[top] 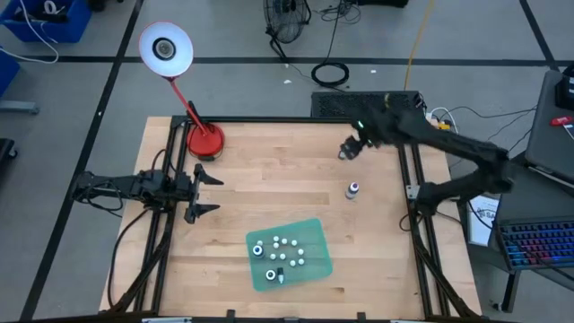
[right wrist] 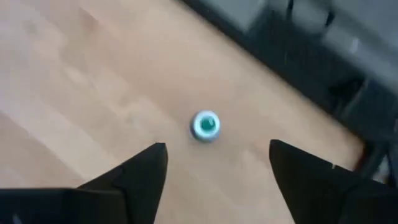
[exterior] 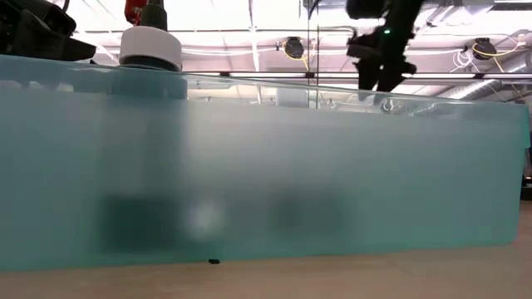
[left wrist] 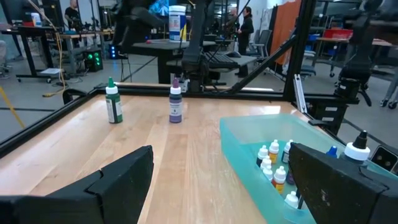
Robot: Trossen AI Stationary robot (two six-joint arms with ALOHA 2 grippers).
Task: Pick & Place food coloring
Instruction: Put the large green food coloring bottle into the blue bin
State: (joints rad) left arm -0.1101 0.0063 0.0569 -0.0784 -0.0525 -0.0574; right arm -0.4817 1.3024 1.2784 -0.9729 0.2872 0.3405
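Most of the low view is taken up by the frosted wall of a teal tray [exterior: 332,166]; only dim dark and pale smudges show through it, and one white cap [exterior: 150,47] rises above its rim.

From above, the tray [top: 316,229] lies on the near middle of the wooden table [top: 269,161] and holds a cluster of small white-capped food coloring bottles [top: 285,249]; their colours are too small to tell there. In the left wrist view some of them in the tray [left wrist: 239,134] show orange and red bodies [left wrist: 279,177], partly cut off by that arm's own finger.

Two bottles stand outside the tray on the far right part of the table: a purple bottle [top: 353,189] and, farther back, a green bottle [top: 344,153]. Both stand upright and well apart from each other. Their labels cannot be read.

At the far right the right claw [top: 351,147] hangs over the green bottle with its fingers spread and released; its wrist view looks down on the round cap [right wrist: 206,124], clear of both fingers [right wrist: 140,171].

At the left edge of the table the left claw [top: 204,191] waits, released and empty.

A red desk lamp [top: 204,140] stands at the far left.
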